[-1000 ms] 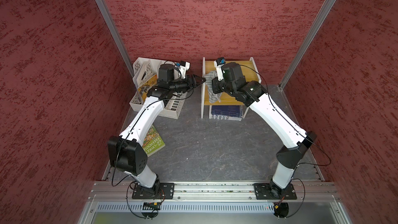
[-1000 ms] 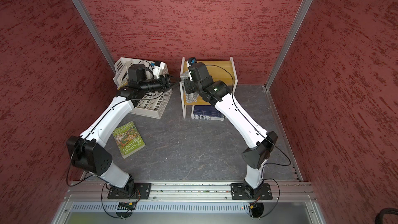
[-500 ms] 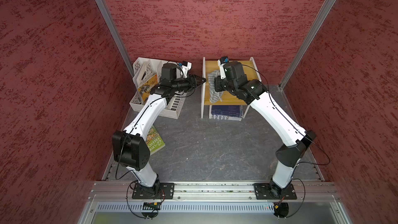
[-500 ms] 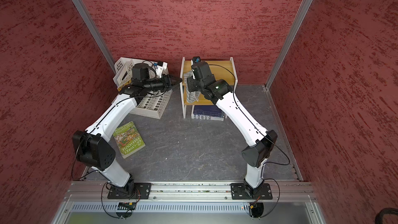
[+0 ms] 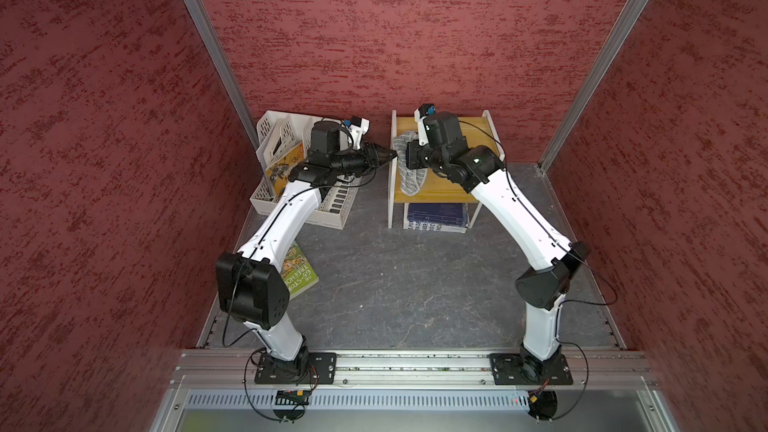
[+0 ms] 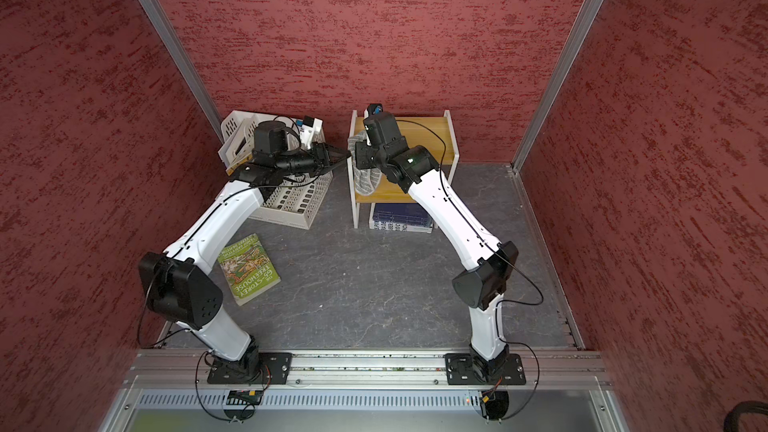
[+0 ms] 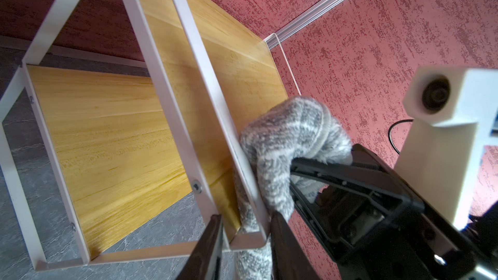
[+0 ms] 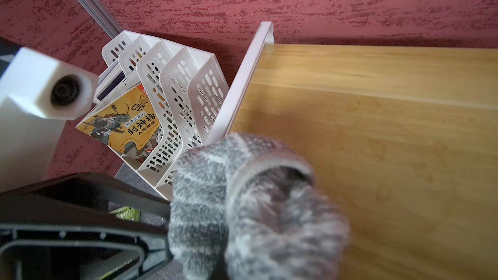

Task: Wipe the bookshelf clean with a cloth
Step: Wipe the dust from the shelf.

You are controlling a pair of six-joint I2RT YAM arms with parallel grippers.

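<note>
Cloth [image 8: 242, 197] sits clamped in right claw [image 5: 409, 156]; left claw [image 7: 246, 238], narrow, straddles side panel of bookshelf [image 7: 107, 130], grip unclear.

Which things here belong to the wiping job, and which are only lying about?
Job:
- bookshelf
- cloth
- right gripper, shut on the cloth
- left gripper, jaws astride the shelf's side panel

Lying about:
- white file organizer
- green book
- blue book under the shelf

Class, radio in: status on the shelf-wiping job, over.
Right gripper shut on the cloth, bunched against side panel of the bookshelf. Left gripper straddles that panel, grip unclear. Grippers crowd one corner.
</note>
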